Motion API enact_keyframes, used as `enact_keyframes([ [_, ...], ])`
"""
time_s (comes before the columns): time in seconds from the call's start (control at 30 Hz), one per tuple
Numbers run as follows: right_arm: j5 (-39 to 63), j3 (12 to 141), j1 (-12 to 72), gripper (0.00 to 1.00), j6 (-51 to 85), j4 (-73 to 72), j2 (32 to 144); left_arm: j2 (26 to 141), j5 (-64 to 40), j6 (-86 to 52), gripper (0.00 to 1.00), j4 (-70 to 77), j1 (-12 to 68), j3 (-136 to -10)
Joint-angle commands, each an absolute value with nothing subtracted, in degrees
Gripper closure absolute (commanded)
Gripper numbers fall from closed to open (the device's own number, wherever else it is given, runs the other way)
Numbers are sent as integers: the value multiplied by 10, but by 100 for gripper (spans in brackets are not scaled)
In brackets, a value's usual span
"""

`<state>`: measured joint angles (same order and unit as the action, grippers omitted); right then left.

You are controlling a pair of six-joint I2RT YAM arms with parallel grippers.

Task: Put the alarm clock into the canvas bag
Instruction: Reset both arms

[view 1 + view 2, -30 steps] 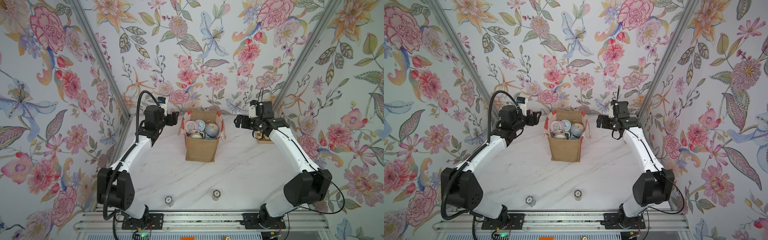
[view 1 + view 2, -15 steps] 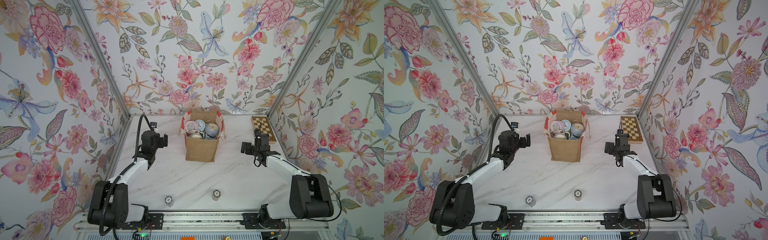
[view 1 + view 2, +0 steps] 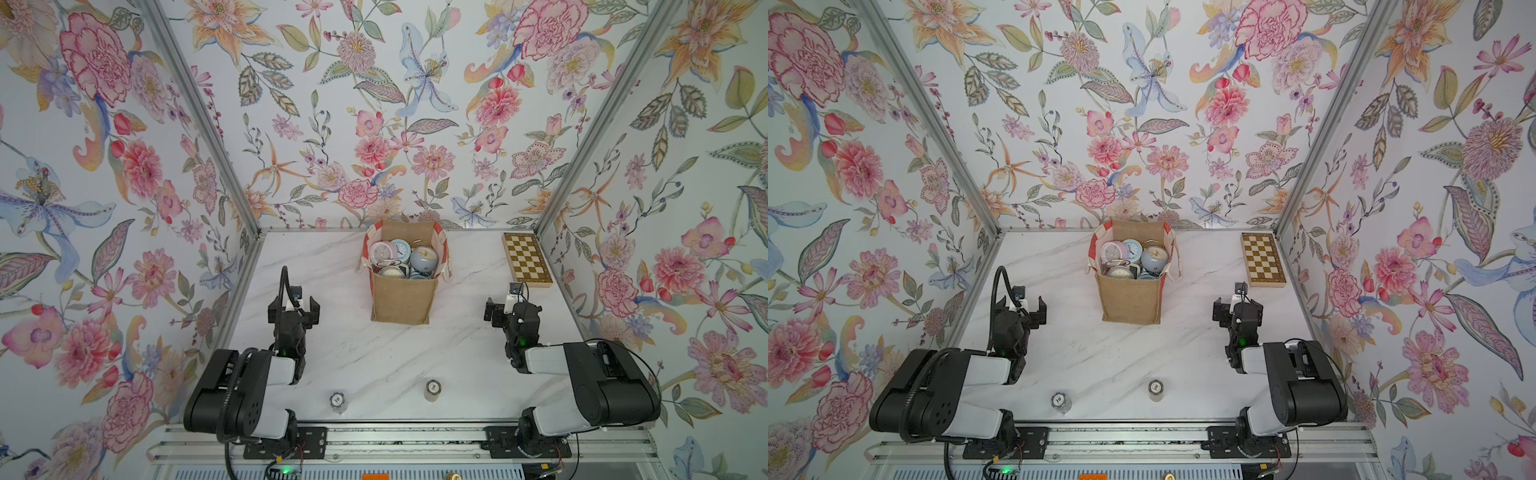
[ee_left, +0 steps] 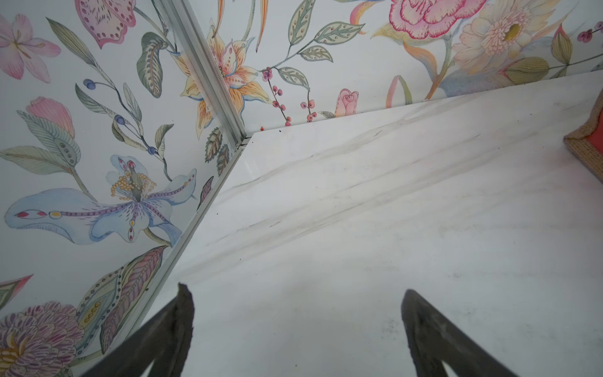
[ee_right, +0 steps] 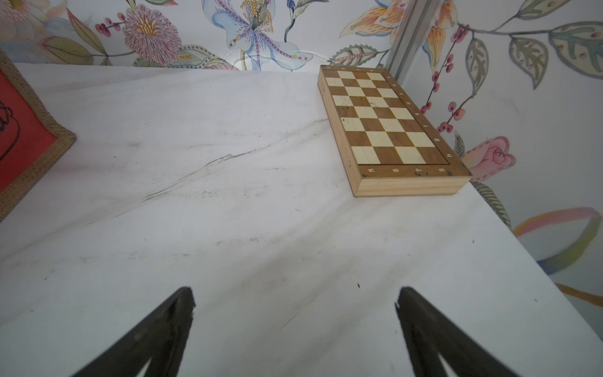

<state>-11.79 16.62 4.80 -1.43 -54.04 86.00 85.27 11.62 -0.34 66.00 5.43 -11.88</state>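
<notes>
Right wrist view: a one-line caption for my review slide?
Open right gripper above the marble table; wooden chessboard ahead, canvas bag corner just in frame.

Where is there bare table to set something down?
White marble tabletop is bare between the tan burlap canvas bag and the wooden chessboard box, left of the bag, and in front of it. Crowded: the bag, full of alarm clocks; two small round stacks at the front edge.
</notes>
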Motion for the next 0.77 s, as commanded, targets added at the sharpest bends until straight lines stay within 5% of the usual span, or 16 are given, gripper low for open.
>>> enact_keyframes([
  [0.0, -97, 143, 46, 1, -41, -704, 898, 913, 76, 11, 1, 874, 46, -87],
  [0.53, -107, 159, 38, 1, -23, -654, 889, 901, 63, 1, 1, 796, 36, -122],
  [0.73, -35, 169, 14, 1, -18, -629, 886, 901, 62, 0, 1, 796, 36, -122],
])
